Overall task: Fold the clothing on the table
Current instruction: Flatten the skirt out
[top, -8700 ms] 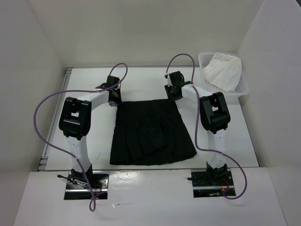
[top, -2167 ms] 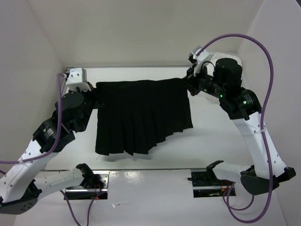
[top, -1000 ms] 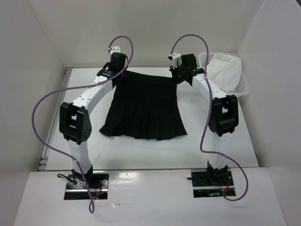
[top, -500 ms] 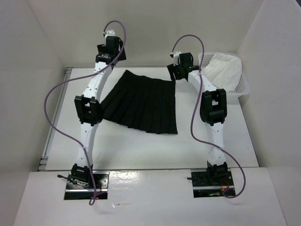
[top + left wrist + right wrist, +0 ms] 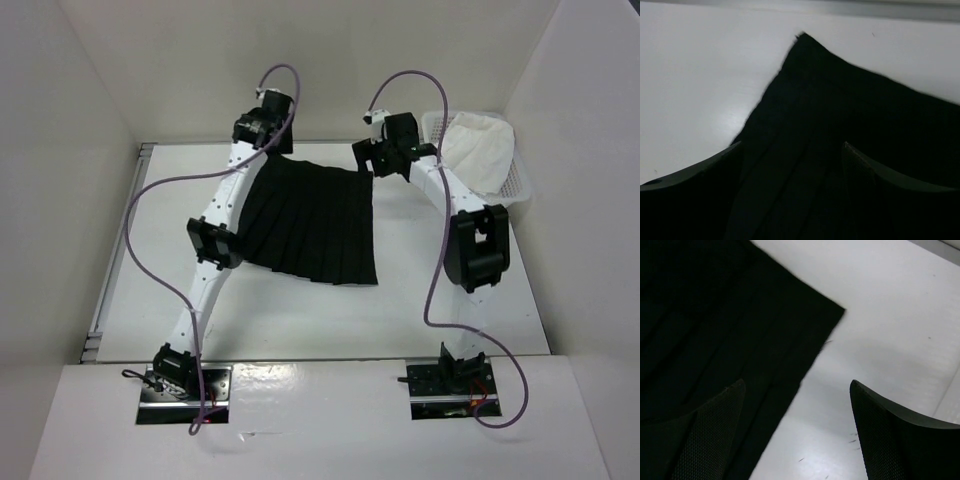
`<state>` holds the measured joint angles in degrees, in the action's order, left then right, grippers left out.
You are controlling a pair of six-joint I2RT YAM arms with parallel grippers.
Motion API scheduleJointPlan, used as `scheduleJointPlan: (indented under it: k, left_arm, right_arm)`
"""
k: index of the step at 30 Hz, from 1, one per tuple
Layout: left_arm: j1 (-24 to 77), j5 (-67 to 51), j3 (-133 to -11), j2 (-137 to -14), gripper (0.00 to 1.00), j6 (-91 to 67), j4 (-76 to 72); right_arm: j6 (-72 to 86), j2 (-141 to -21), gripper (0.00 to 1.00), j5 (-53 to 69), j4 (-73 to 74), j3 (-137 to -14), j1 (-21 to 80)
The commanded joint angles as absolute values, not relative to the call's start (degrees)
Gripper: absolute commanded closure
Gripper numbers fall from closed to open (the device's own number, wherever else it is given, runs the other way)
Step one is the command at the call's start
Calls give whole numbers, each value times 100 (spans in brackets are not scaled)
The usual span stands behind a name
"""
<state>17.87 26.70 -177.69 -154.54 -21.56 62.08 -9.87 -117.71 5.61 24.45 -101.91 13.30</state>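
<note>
Once the left claw (image 5: 790,150) and right claw (image 5: 797,385) had let go and stood spread, the skirt (image 5: 310,215) lay flat on the tabletop (image 5: 300,320), not yet folded.

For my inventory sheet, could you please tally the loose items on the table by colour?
Black: 1, the skirt
White: 2, the cloth and the basket
Total: 3
</note>
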Motion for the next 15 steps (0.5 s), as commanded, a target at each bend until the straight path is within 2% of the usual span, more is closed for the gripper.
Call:
scheduleJointPlan:
  k: [1, 6, 11, 15]
  left_arm:
    - [2099, 2776, -17991, -15530, 16, -2408, 7127]
    - [2224, 2813, -17991, -15215, 16, -2408, 7417]
    - [1943, 2769, -17991, -14038, 16, -2347, 7418]
    - [2161, 3506, -17782, -13239, 15, -2119, 7471]
  right_arm:
    - [-905, -10690, 11, 765, 2435, -9643, 1608]
    - [-905, -10038, 11, 817, 2382, -8870, 1608]
    - [-976, -9590, 9, 958, 2399, -8587, 1608]
    - [-976, -9475, 9, 1089, 2452, -8535, 1661]
